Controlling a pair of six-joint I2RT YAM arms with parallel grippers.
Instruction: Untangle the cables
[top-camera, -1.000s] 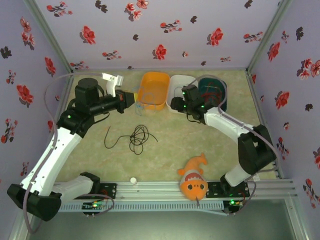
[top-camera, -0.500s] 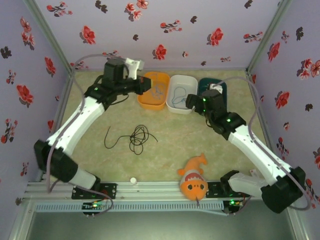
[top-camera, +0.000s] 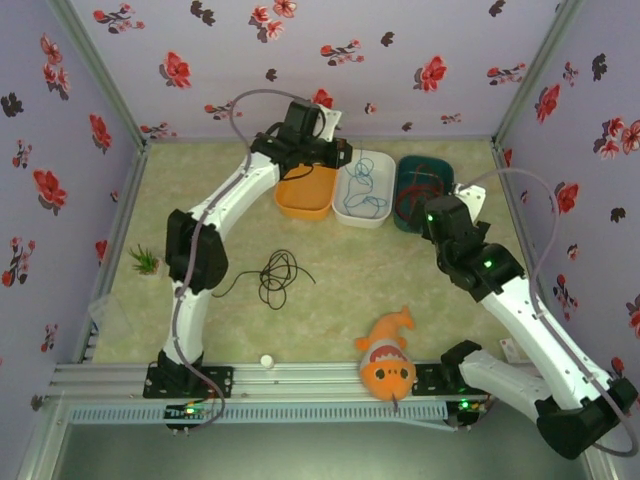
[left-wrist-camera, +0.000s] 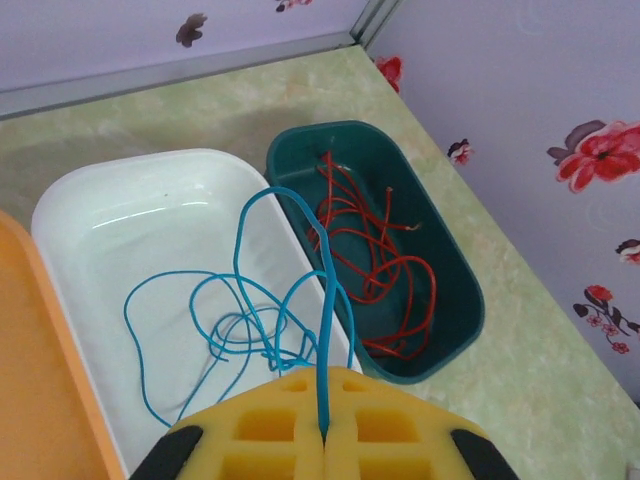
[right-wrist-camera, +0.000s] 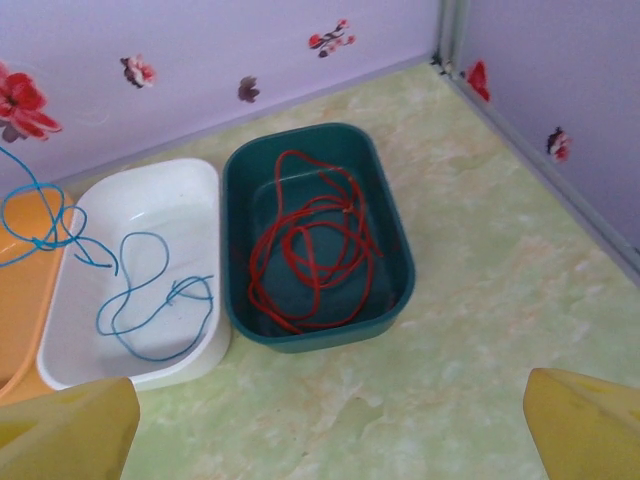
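- Left wrist view: the left end effector (left-wrist-camera: 322, 435) is clenched on the blue cable (left-wrist-camera: 324, 340), with one strand pinched between its yellow pads.
- From that grip the blue strand rises in a loop. The rest of the cable hangs in a loose tangle, with its lower part on the floor of the white tray (left-wrist-camera: 100, 220).
- The red cable (left-wrist-camera: 355, 265) sits coiled inside the dark green tray (left-wrist-camera: 450, 300), which stands just beside the white tray on its right.
- In the right wrist view the right end effector (right-wrist-camera: 325, 425) is spread wide and grasps nothing. It hangs above bare bench (right-wrist-camera: 480, 300), near the green tray.
- From the top external view, an orange tray (top-camera: 300, 195) stands to the left of the white one, so the three trays form a row by the far wall.
- The black cable (top-camera: 275, 275) lies in loose coils on the bench, well apart from the trays and from both end effectors.
- A clownfish toy (top-camera: 387, 362) rests near the front rail, and a small green plant (top-camera: 145, 262) is at the left edge.
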